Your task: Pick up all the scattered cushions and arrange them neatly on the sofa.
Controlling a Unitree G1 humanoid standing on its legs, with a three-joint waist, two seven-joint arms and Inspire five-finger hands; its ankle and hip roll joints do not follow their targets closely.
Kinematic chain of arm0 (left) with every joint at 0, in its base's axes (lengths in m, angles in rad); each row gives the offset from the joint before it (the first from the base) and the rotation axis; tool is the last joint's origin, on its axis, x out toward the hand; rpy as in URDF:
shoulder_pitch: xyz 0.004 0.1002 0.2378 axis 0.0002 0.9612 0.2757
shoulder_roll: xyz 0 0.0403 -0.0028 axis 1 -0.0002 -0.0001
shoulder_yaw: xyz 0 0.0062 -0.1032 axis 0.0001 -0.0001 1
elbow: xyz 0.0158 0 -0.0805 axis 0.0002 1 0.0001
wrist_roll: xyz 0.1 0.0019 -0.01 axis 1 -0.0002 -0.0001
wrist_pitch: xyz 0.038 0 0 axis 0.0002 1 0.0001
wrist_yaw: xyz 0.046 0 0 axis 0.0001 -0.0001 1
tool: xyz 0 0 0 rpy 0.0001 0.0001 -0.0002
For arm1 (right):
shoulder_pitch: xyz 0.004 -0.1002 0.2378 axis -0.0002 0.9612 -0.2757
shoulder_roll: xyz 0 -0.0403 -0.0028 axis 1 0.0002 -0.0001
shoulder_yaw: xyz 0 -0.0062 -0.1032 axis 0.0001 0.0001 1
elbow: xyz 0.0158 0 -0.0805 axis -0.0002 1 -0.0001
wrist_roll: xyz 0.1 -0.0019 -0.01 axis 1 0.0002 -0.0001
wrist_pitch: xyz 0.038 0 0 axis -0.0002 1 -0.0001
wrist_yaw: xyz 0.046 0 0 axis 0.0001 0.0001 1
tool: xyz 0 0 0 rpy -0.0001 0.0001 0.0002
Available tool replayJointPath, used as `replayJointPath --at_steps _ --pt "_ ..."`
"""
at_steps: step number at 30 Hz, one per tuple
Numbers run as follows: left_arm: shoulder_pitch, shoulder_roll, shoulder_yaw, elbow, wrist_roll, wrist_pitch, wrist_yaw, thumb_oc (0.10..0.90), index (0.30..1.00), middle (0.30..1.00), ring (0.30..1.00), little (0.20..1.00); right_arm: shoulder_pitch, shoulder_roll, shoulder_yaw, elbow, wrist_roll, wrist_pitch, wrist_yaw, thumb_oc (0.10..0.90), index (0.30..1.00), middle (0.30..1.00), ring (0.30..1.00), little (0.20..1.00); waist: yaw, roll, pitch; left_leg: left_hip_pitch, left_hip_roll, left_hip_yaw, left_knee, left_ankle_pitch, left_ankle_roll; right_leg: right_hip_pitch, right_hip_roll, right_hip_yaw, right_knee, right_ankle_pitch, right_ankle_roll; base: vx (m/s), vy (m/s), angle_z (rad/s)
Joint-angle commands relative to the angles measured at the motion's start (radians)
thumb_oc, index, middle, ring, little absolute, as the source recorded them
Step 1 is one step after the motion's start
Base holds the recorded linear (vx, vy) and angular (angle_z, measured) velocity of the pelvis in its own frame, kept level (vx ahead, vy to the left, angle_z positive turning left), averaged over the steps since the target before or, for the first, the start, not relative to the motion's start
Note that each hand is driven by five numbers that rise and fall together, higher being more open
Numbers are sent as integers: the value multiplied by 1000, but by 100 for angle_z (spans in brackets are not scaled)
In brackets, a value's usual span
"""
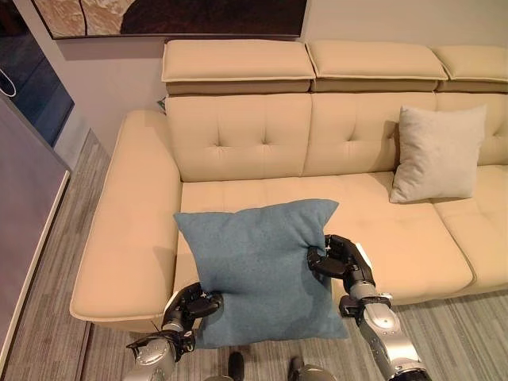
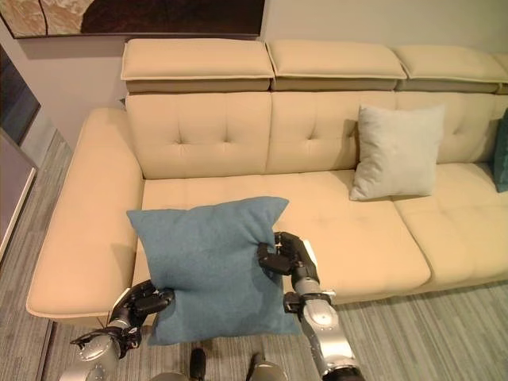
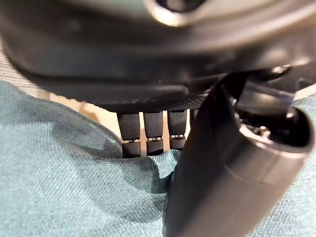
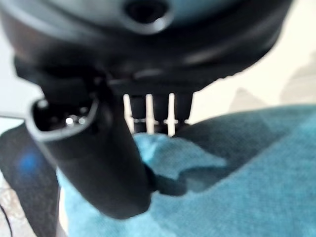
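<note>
A blue cushion (image 1: 258, 266) hangs in front of the beige sofa (image 1: 333, 206), over the front edge of its left seat. My left hand (image 1: 190, 305) pinches the cushion's left edge above the lower corner, thumb and fingers curled into the blue cloth (image 3: 74, 187). My right hand (image 1: 337, 258) grips its right edge, where the fabric (image 4: 222, 177) bunches between thumb and fingers. A light grey cushion (image 1: 438, 152) leans upright against the sofa's backrest on the right seat. At the far right edge, part of a teal cushion (image 2: 501, 151) rests against the backrest.
The sofa's wide left armrest (image 1: 127, 222) lies beside the held cushion. The left and middle seats (image 1: 317, 194) are bare behind it. Grey striped floor (image 1: 55, 309) runs along the sofa's left and front. A framed picture (image 1: 175, 16) hangs on the wall above.
</note>
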Motion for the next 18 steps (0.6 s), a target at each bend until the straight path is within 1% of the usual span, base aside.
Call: replayJointPath --at_steps 1,2,3,4,5,6,7,8,9,10,12,13,14,16,18 --pt "-72 -65 -34 -154 -8 -141 -66 400 300 300 300 300 -71 -10 7 -110 0 -115 25 400 300 300 300 300 3 -6 -58 1 5 -63 90 -150 -50 72 37 4 -111 101 13 142 -105 57" --pt "-71 -66 -33 -150 -7 -139 -68 400 300 300 300 300 -75 -13 7 -105 3 -114 23 400 300 300 300 300 2 -11 -60 5 2 -67 89 -155 -54 85 32 -5 -135 109 14 202 -185 62" --pt "-64 -71 -33 -141 0 -137 -71 400 300 300 300 300 -67 -17 12 -106 3 -113 28 400 300 300 300 300 3 -16 -74 15 9 -67 80 -162 -62 107 33 -17 -162 110 8 231 -242 68" --pt "-60 -76 -35 -139 -3 -135 -73 400 300 300 300 300 -56 -23 12 -106 6 -111 34 400 300 300 300 300 2 -16 -84 17 20 -76 79 -165 -76 125 43 -24 -182 106 0 275 -328 42" --pt "-60 -80 -38 -137 -4 -133 -73 400 300 300 300 300 -44 -33 6 -110 11 -113 32 400 300 300 300 300 -1 -14 -88 14 37 -85 90 -170 -98 144 49 -50 -193 97 -12 225 -343 40" --pt "-70 -83 -50 -137 -4 -132 -75 400 300 300 300 300 -32 -40 -5 -113 20 -116 30 400 300 300 300 300 -7 -13 -82 -6 50 -89 130 -175 -117 160 53 -69 -203 83 -24 153 -345 56" --pt "-84 -89 -60 -135 -3 -132 -80 400 300 300 300 300 -26 -54 -19 -112 26 -121 21 400 300 300 300 300 -13 -17 -68 -53 63 -69 207 -169 -141 183 48 -94 -219 72 -34 95 -297 95" --pt "-87 -93 -63 -137 -6 -131 -81 400 300 300 300 300 -22 -69 -26 -110 28 -122 18 400 300 300 300 300 -14 -19 -55 -90 75 -48 275 -149 -153 203 50 -105 -226 66 -46 54 -202 102" --pt "-87 -95 -62 -137 -9 -132 -82 400 300 300 300 300 -20 -70 -27 -110 31 -120 18 400 300 300 300 300 -16 -19 -52 -103 82 -40 303 -143 -155 211 52 -109 -230 62 -51 122 -136 79" --pt "-78 -98 -62 -132 -8 -125 -89 400 300 300 300 300 -17 -76 -35 -104 36 -117 21 400 300 300 300 300 -15 -21 -53 -122 97 -9 299 -149 -146 235 52 -120 -243 48 -57 96 -59 34" --pt "-77 -98 -63 -128 -3 -123 -88 400 300 300 300 300 -14 -76 -36 -105 38 -116 21 400 300 300 300 300 -13 -23 -55 -124 95 -4 276 -149 -143 243 51 -124 -248 46 -54 119 -9 1" --pt "-78 -98 -62 -124 5 -118 -86 400 300 300 300 300 -12 -76 -38 -106 38 -116 20 400 300 300 300 300 -12 -25 -60 -139 92 0 234 -132 -140 254 54 -125 -255 43 -50 118 12 -3" --pt "-78 -98 -62 -124 5 -118 -86 400 300 300 300 300 -12 -76 -38 -106 38 -116 20 400 300 300 300 300 -12 -25 -60 -138 92 0 232 -131 -140 254 54 -124 -256 43 -50 114 21 0" --pt "-80 -98 -60 -123 6 -116 -79 400 300 300 300 300 -18 -73 -36 -98 36 -114 10 400 300 300 300 300 1 -25 -55 -195 74 2 197 -81 -142 276 66 -115 -263 29 -48 147 65 -1" --pt "-63 -92 -50 -139 1 -117 -75 400 300 300 300 300 -20 -63 -27 -94 31 -108 12 400 300 300 300 300 13 -24 -61 -173 76 -5 174 -80 -140 284 74 -99 -249 18 -45 236 155 -31"
